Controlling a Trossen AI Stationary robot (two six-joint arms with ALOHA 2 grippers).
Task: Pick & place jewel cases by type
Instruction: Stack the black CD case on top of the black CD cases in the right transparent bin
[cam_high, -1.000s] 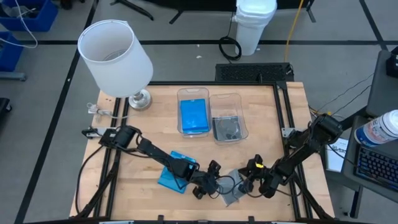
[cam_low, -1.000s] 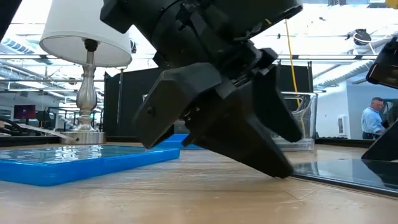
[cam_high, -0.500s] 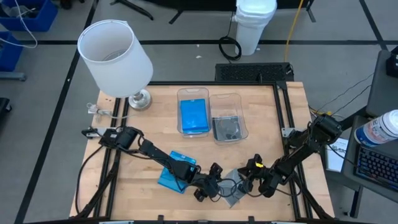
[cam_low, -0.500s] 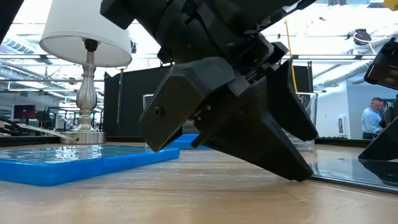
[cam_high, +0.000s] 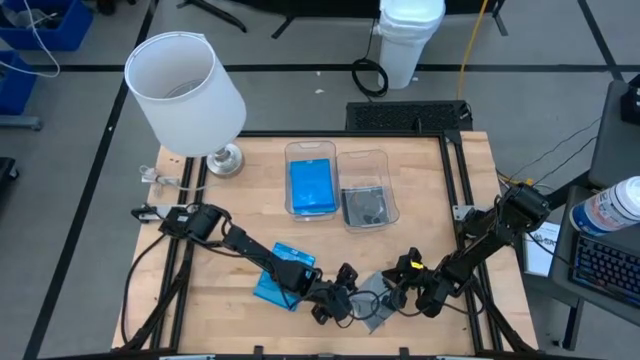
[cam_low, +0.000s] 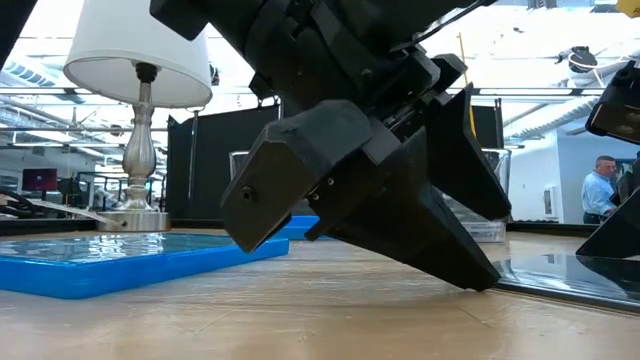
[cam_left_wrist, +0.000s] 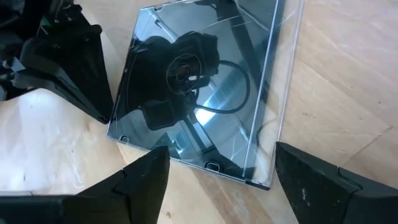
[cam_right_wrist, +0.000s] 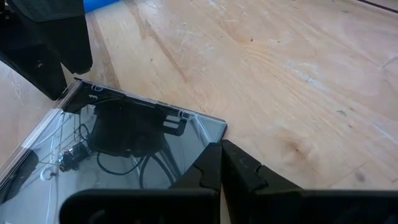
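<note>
A dark transparent jewel case (cam_high: 374, 312) lies flat near the table's near edge, between my two grippers. My left gripper (cam_left_wrist: 221, 152) is open and low over the table. Its fingers stand at either side of one corner of the dark case (cam_left_wrist: 199, 93). My right gripper (cam_right_wrist: 221, 146) is shut, with its tips at the opposite side of the dark case (cam_right_wrist: 124, 143). A blue jewel case (cam_high: 272, 286) lies flat under my left arm. In the low view the left gripper (cam_low: 440, 250) fills the middle, and the dark case (cam_low: 570, 275) lies to its right. My left gripper: its fingertips (cam_left_wrist: 158, 162) stand at the dark case's corner edge (cam_left_wrist: 186, 163), low and slanting in from the table's left; whether they touch it I cannot tell. My right gripper: its shut fingertips (cam_right_wrist: 211, 155) lie against the case's edge near a corner (cam_right_wrist: 208, 132), slanting down from the table's right. The case rests flat on the table.
Two clear bins stand at the table's middle: the left bin (cam_high: 311, 150) holds a blue case, the right bin (cam_high: 365, 158) dark ones. A white-shaded lamp (cam_high: 185, 80) stands at the far left corner. Bare wood lies between the bins and the grippers.
My left gripper has moved a little toward the table's right, closing in on the dark case's edge while staying low. The case has shifted slightly toward the table's right, and my right gripper has kept its place.
</note>
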